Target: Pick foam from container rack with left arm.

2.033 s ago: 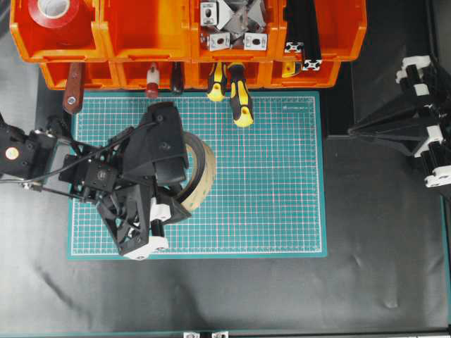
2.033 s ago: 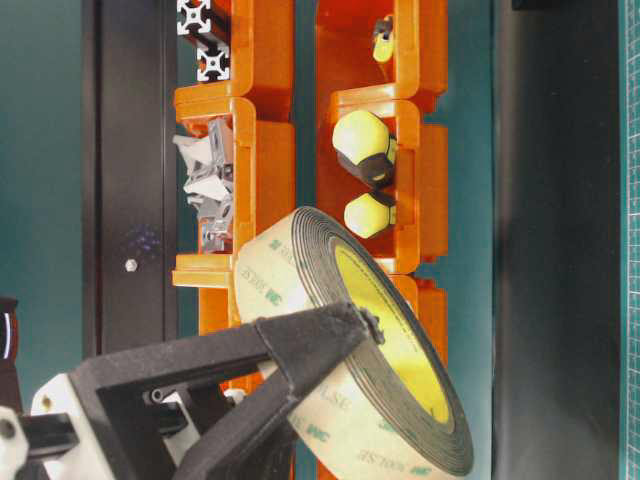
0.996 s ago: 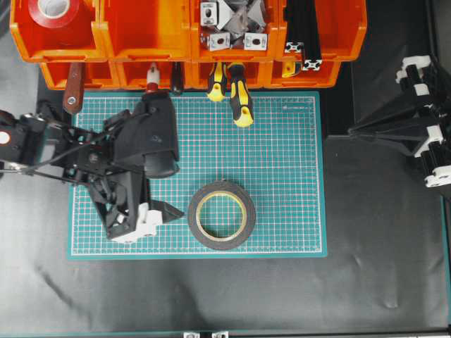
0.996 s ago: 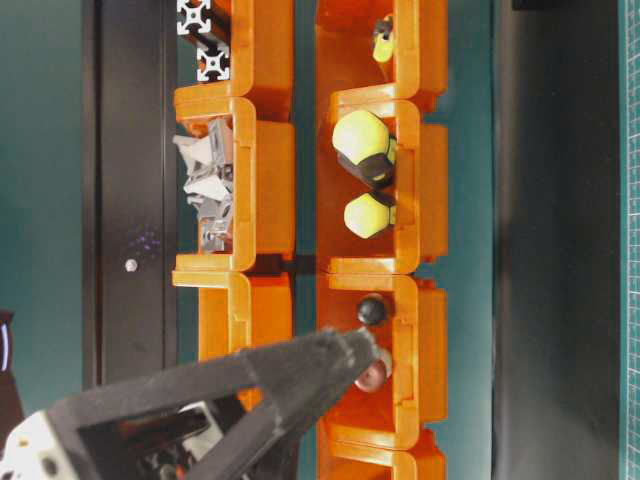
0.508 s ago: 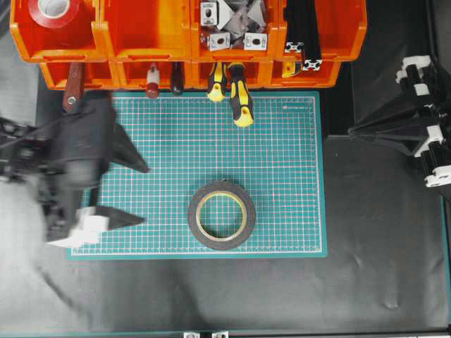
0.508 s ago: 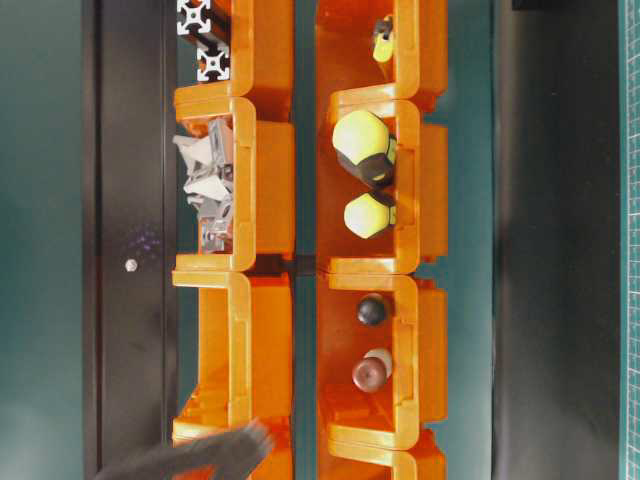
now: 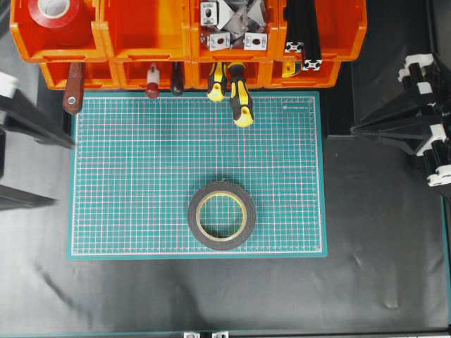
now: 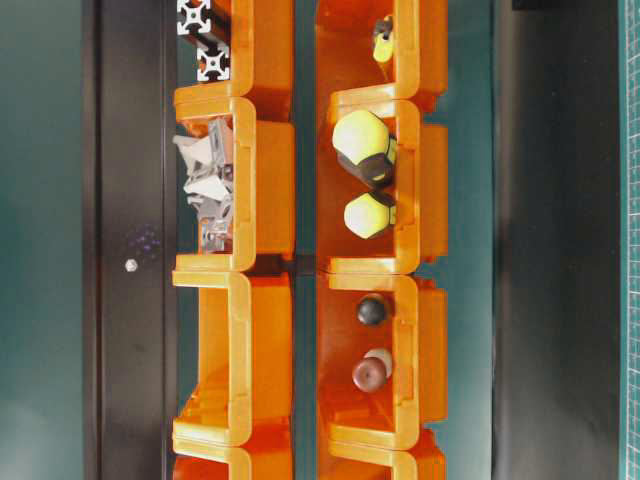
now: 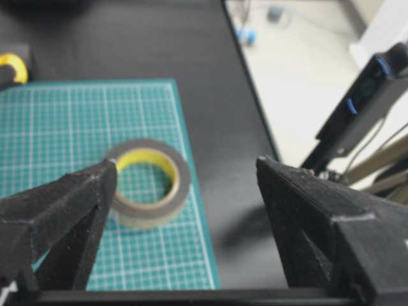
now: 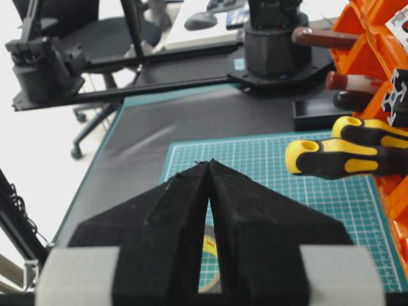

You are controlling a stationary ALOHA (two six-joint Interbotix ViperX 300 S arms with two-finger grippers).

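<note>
At the far left of the overhead view, the black left gripper (image 9: 185, 185) is hanging with its jaws spread wide and nothing between them. The foam, a black ring of tape with a beige-yellow liner (image 7: 221, 215), is lying flat on the green gridded cutting mat (image 7: 141, 176), well apart from the bright orange plastic container rack (image 7: 148, 35). The task is looking essentially done. At the right, the black right gripper (image 10: 209, 167) is sitting with its jaws pressed together.
</note>
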